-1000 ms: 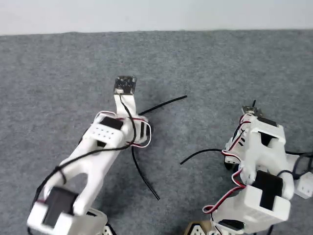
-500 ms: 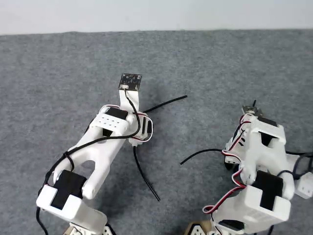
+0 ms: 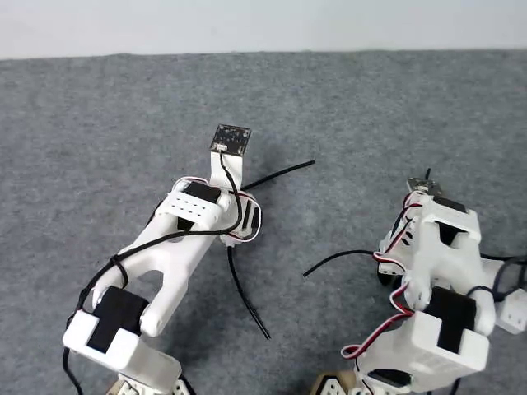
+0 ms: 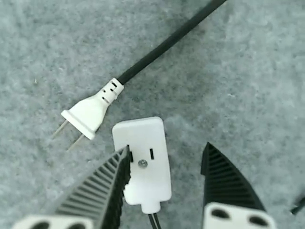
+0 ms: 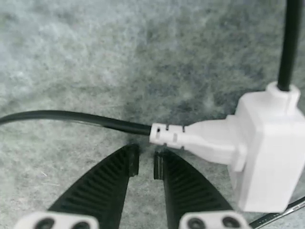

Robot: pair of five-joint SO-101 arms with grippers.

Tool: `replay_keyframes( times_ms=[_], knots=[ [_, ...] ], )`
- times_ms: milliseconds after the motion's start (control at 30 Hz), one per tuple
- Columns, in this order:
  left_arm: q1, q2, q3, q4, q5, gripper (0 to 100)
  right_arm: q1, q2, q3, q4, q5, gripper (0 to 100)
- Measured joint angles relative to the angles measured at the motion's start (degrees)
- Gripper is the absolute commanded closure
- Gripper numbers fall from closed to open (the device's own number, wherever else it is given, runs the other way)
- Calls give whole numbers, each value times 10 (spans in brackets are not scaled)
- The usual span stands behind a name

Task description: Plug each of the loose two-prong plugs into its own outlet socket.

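A loose white two-prong plug (image 4: 88, 114) lies on the grey carpet with its prongs bare, and its black cord (image 4: 167, 45) runs away from it. Right beside it lies a white outlet socket (image 4: 145, 138), slots up. My left gripper (image 4: 166, 150) is open and straddles this socket, with one finger (image 4: 107, 188) at the socket's edge. Another white plug (image 5: 205, 138) sits pushed into a second white socket block (image 5: 267, 152). My right gripper (image 5: 146, 157) is slightly open just short of that plug's cord end, holding nothing.
Grey carpet (image 3: 99, 123) covers the table up to a pale wall at the back. Black cords (image 3: 338, 257) trail across the middle (image 3: 284, 173), (image 3: 247, 300) and towards the right arm. The right arm (image 3: 436, 271) sits folded at the right.
The left arm has swung slightly to the right and forward over the cords. The right arm has kept still.
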Motion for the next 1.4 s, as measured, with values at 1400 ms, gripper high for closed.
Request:
replay_keyframes(
  times_ms=[1400],
  knots=[
    [-90,2,2,52,-29,775,0,0,0,0,3,927]
  ],
)
